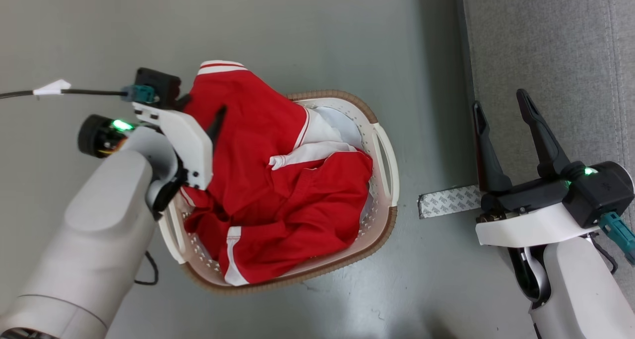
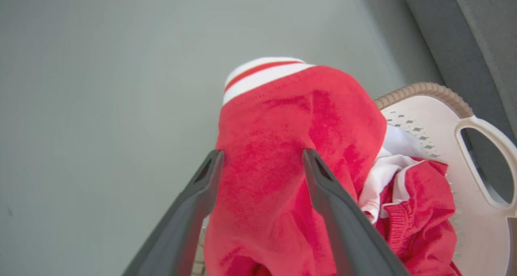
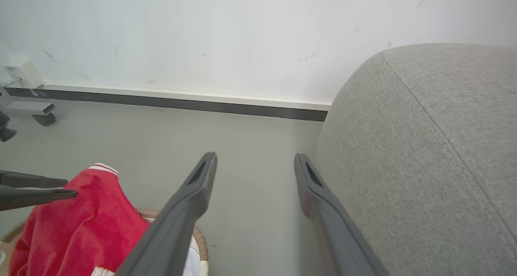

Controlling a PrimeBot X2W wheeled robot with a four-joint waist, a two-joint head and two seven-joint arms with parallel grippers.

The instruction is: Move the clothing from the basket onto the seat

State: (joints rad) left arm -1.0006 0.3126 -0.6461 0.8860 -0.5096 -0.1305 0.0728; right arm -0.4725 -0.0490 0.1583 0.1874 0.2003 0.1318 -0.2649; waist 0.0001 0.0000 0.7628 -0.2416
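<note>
Bright, even light — soft shadows, wrist views edge-warped

The grey floor (image 1: 322, 31) bears the basket (image 1: 342, 96), the sofa (image 1: 545, 41) and a tape strip (image 1: 449, 201).

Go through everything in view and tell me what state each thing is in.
clothing: heaped in the basket, one piece spilling over its rim.
basket: upright on the floor, full.
seat: no clothing on the visible part.
left gripper: open, over the clothing.
right gripper: open, holding nothing, beside the seat.
tape strip: flat on the floor.
</note>
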